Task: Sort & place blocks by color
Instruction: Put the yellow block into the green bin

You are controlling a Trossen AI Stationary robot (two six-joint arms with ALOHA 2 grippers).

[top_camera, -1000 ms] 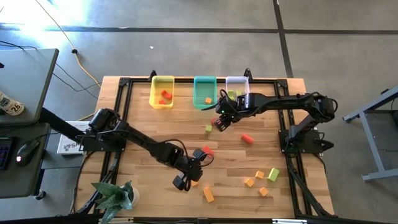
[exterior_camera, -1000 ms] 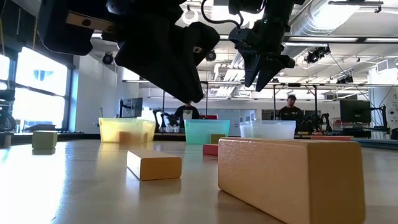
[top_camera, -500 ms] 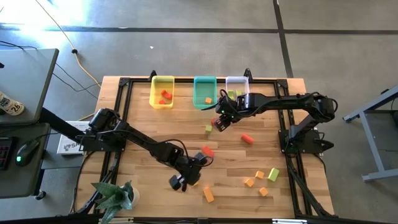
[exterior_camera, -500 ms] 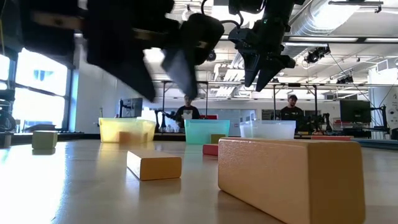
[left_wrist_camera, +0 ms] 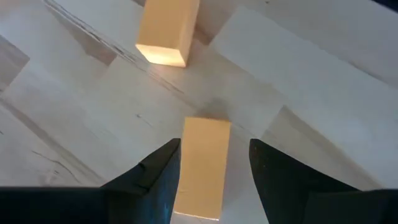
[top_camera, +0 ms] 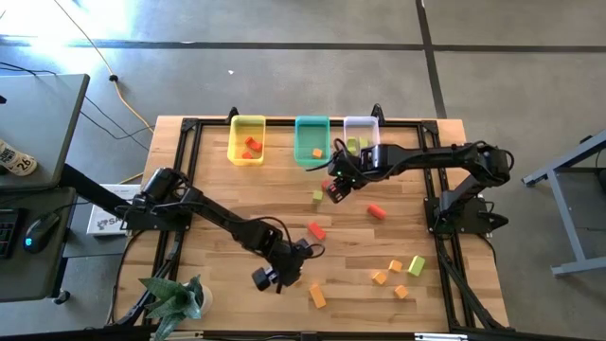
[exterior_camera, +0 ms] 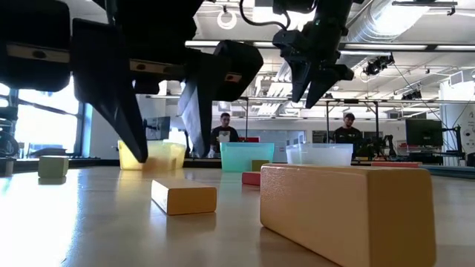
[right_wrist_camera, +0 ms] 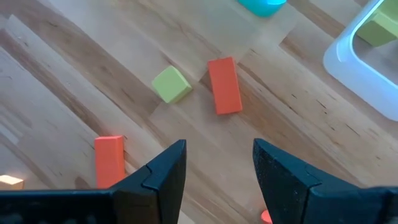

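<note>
L gripper [left_wrist_camera: 211, 163] hangs w/ fingers spread astride an orange bar [left_wrist_camera: 200, 167], not clamped; bar lies flat on the table well toward the near edge from the teal bin [top_camera: 311, 140]. I'd drop straight, keep bar centred btwn pads, squeeze across its narrow sides. R gripper [right_wrist_camera: 216, 163] waits spread and empty beside that bin.

Blocks scattered on counter [top_camera: 218, 189]: orange bar [left_wrist_camera: 199, 168] flat between left end effector [left_wrist_camera: 211, 186] fingers, second orange bar [left_wrist_camera: 166, 31] near; red bar [right_wrist_camera: 224, 86] beside green cube [right_wrist_camera: 171, 84].

Bright daylight glare at upper left; near arm silhouetted, blurred.
</note>
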